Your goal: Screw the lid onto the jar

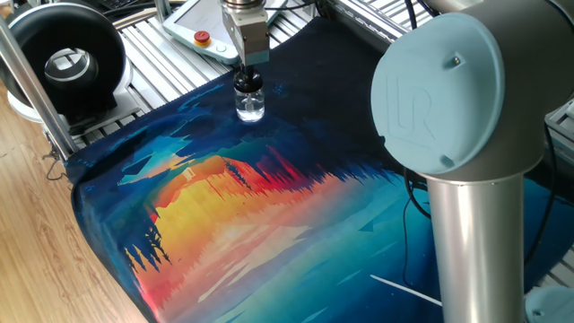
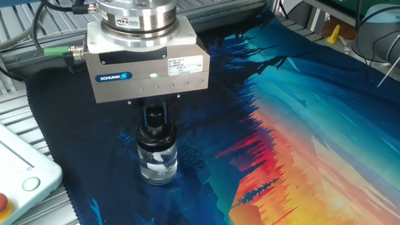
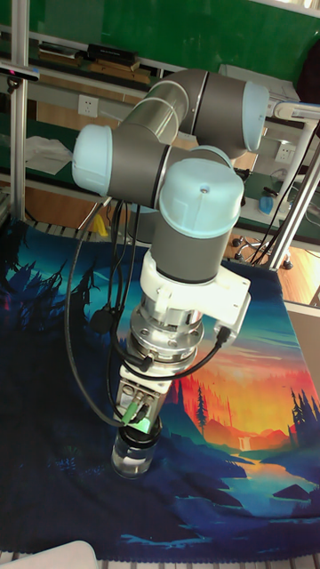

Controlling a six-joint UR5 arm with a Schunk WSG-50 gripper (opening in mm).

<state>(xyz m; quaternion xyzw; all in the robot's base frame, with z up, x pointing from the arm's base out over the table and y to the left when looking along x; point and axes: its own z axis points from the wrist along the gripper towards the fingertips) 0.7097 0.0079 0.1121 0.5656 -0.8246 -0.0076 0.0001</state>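
The jar [image 2: 156, 161], a small clear glass bottle, stands upright on the dark blue part of the painted mat [image 2: 300, 144]. The black lid [image 2: 155, 132] sits on its neck. My gripper [image 2: 155, 116] hangs straight above, its two fingers closed in on the lid's rounded top. From the opposite side, the gripper [image 1: 251, 70] shows over the lid [image 1: 249, 82] and jar [image 1: 250, 106] near the mat's far edge. In the tall fixed view the gripper [image 3: 138, 428] covers most of the lid, and the jar [image 3: 133, 458] shows beneath it.
A large black ring-shaped device [image 1: 67, 63] stands at the back left. A white pendant with a red button [image 1: 204, 38] lies behind the jar, close to the gripper. The arm's big grey joint [image 1: 439, 99] fills the right foreground. A thin white stick [image 1: 404, 289] lies on the mat.
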